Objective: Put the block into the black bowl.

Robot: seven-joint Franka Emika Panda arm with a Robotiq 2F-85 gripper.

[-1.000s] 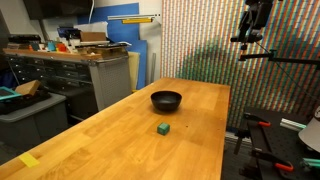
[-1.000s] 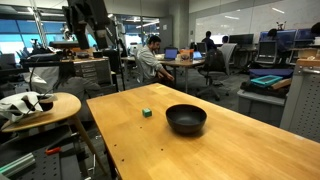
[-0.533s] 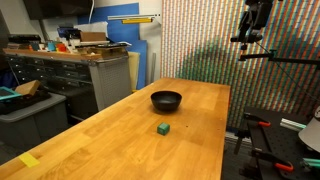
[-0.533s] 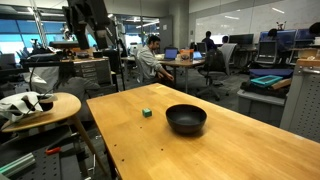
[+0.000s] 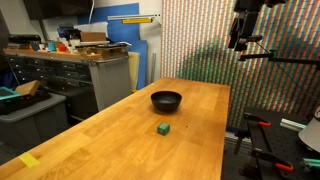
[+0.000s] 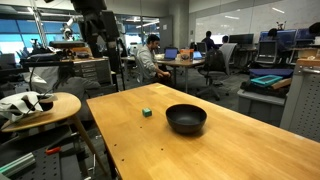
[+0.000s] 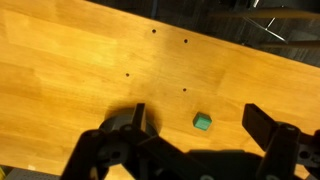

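The block, a small green cube [image 5: 162, 129], sits on the wooden table [image 5: 120, 140], a short way in front of the black bowl [image 5: 166, 100]. Both also show in an exterior view: the block [image 6: 146, 112] is to the left of the bowl [image 6: 186, 119]. My gripper [image 5: 238, 40] hangs high above the table's far side and also shows in an exterior view [image 6: 99, 42]. In the wrist view the gripper [image 7: 197, 114] is open and empty, with the block [image 7: 203, 122] far below between its fingers. The bowl is not clearly visible there.
A workbench with drawers [image 5: 70, 68] stands beside the table. A round side table [image 6: 40, 106] holding white items is near the table's corner. A camera boom [image 5: 282, 58] reaches in beside the arm. People sit at desks [image 6: 151, 55] behind. Yellow tape [image 5: 28, 160] marks the table's near edge.
My arm has shifted a little sideways and lower, towards the table. The block and the bowl have not moved.
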